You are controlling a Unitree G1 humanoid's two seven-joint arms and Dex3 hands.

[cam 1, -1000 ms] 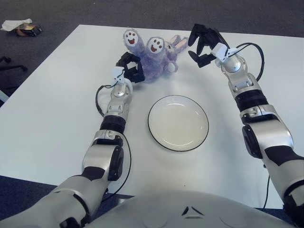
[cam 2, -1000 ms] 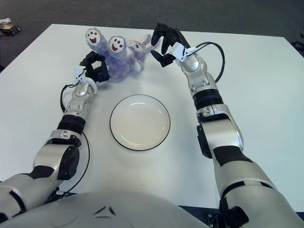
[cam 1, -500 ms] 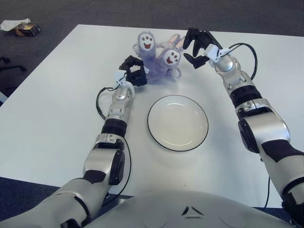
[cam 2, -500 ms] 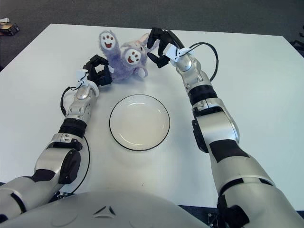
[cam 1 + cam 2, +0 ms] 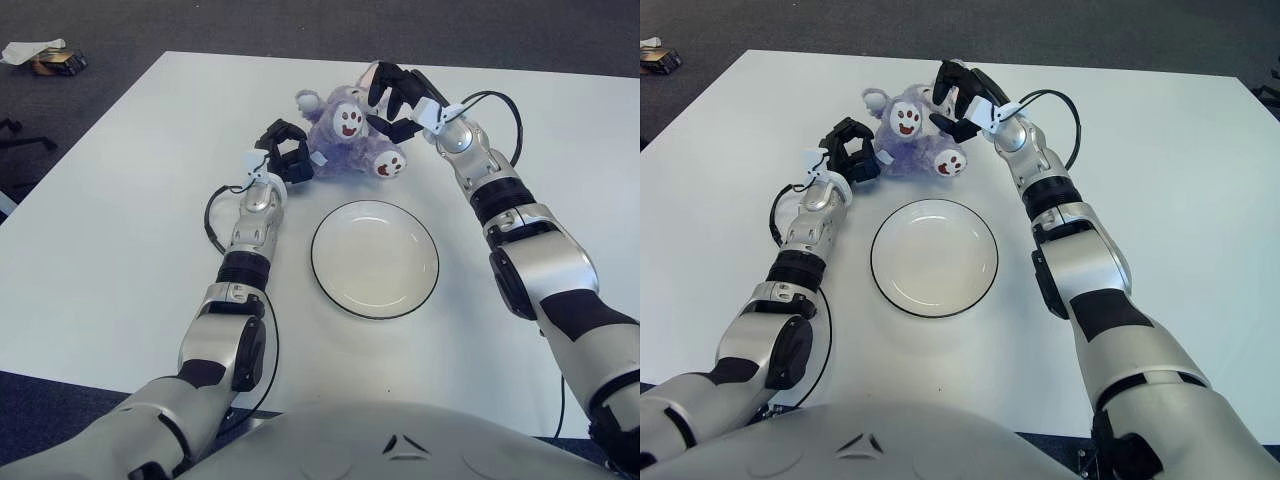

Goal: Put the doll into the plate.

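The purple plush doll lies tipped over on the white table, its smiling foot soles facing me, just beyond the empty white plate with a dark rim. My left hand is curled against the doll's left side. My right hand has its black fingers open at the doll's upper right side. The doll sits between the two hands, behind the plate's far rim and outside it.
The white table spreads wide to both sides and in front of the plate. Its far edge runs just behind the doll, with dark carpet beyond. Small litter lies on the floor at the far left.
The doll has moved right and tipped down from feet-up to lying low. My right hand came in from the right and reached it. My left hand followed slightly right.
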